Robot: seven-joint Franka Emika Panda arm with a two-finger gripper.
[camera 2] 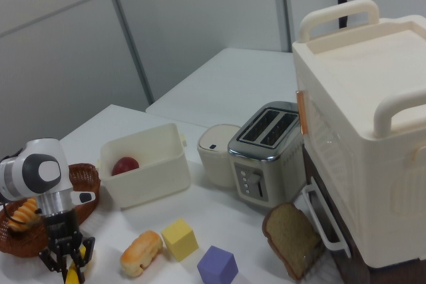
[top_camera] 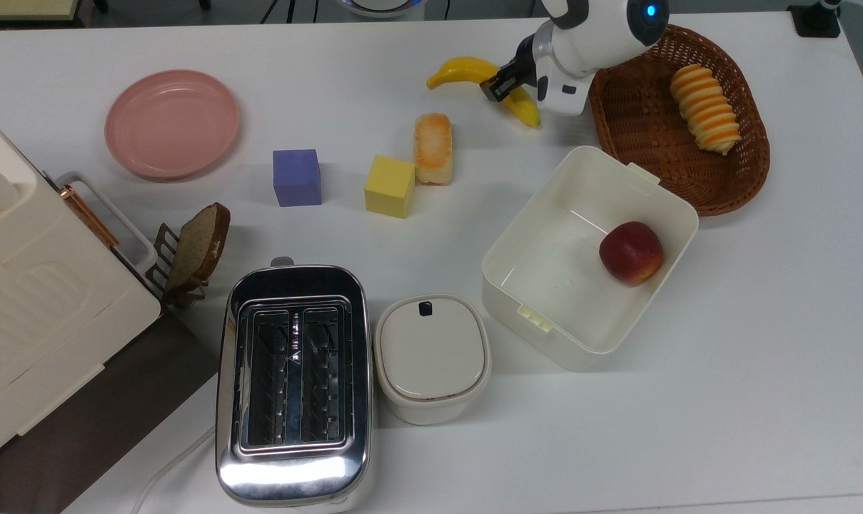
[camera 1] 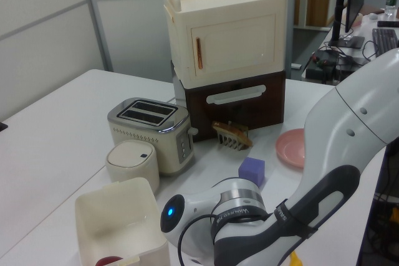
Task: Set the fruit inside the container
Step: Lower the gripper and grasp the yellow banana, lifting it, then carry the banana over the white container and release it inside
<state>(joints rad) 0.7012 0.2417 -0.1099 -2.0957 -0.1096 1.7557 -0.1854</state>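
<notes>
Banana [top_camera: 454, 73] lies flat on the white table [top_camera: 759, 371], toward 12 o'clock of the tabletop in the top view, outside the bin. Its curved back faces 12 o'clock and one dark-tipped end points to 5 o'clock. The gripper [top_camera: 497, 80] is down over its middle. In the right view the gripper [camera 2: 66, 261] points straight down with its fingers [camera 2: 52, 258] spread apart on either side of the banana [camera 2: 70, 273], which shows as a bit of yellow between them. The pincer is parted and grips nothing.

Reading outward from the banana in the top view:
- At 3 o'clock, just beside the arm's white wrist, sits the brown wicker basket [top_camera: 752, 171] with the orange-and-cream striped pastry [top_camera: 706, 108] inside.
- At 7 o'clock lies a small golden bread roll [top_camera: 432, 148], with a yellow cube [top_camera: 389, 186] touching or almost touching its lower end.
- At 8 o'clock, apart from the yellow cube, stands a purple cube [top_camera: 297, 177].
- At 5 o'clock is the cream-white bin [top_camera: 524, 307], open-topped, with a red apple [top_camera: 631, 252] resting against its wall on the top view's right.
- At 9 o'clock, well apart, is a pink plate [top_camera: 172, 123].
- At 6 to 7 o'clock stands a lidded white pot [top_camera: 432, 353], close beside the bin and next to a chrome toaster [top_camera: 293, 457].
- Farthest, at 8 o'clock, a slice of brown toast [top_camera: 201, 243] leans in a rack beside a cream toy cabinet [top_camera: 38, 307].
</notes>
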